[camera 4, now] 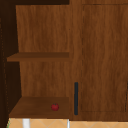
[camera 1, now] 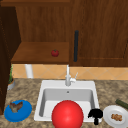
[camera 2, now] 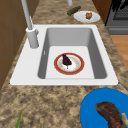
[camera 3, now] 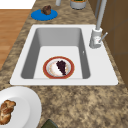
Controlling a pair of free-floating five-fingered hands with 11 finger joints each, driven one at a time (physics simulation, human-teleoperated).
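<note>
My right hand (camera 1: 95,115) hangs over the front right corner of the white sink (camera 1: 93,85), between a red round shape (camera 1: 67,115) and a white plate (camera 1: 110,112). It holds nothing that I can see. In the basin lies a red-rimmed plate (camera 2: 79,69) (camera 3: 45,70) with a dark wedge of food (camera 2: 66,60) (camera 3: 61,66) on it. The faucet (camera 1: 67,77) (camera 2: 31,32) (camera 3: 97,35) stands at the back rim.
A blue plate (camera 1: 25,112) (camera 2: 87,112) (camera 3: 37,16) with brown food sits left of the sink. The white plate (camera 2: 81,16) (camera 3: 25,105) on the right holds a pastry, with a green vegetable (camera 1: 121,103) (camera 2: 73,10) behind it. A red fruit (camera 1: 55,52) (camera 4: 55,107) rests on the open shelf beside a closed cabinet door's handle (camera 1: 76,46) (camera 4: 76,98).
</note>
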